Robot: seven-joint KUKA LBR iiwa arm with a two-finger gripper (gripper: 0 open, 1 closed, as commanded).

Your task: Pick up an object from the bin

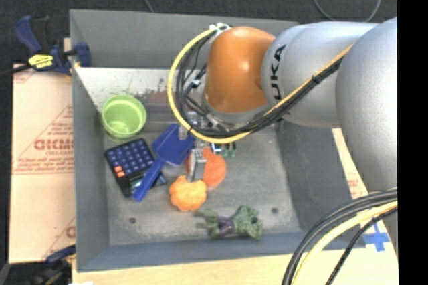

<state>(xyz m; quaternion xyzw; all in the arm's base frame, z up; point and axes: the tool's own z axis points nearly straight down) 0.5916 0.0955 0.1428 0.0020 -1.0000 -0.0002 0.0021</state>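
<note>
Orange lumpy toy fruit [188, 195] sits right by the tool [196, 168]; spread or pressed together, I cannot tell. Best drop centred, clear of the flat orange disc [216, 170] beside the fruit.

Bright overhead light, sheen on the orange cover [234, 69], soft shadow beneath the arm [334, 69] on the bin floor [267, 176]

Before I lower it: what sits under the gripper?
The gripper hangs between a blue plastic piece and a red-orange disc, close to a lumpy orange toy. Whatever lies directly beneath it is covered by the gripper itself.
</note>
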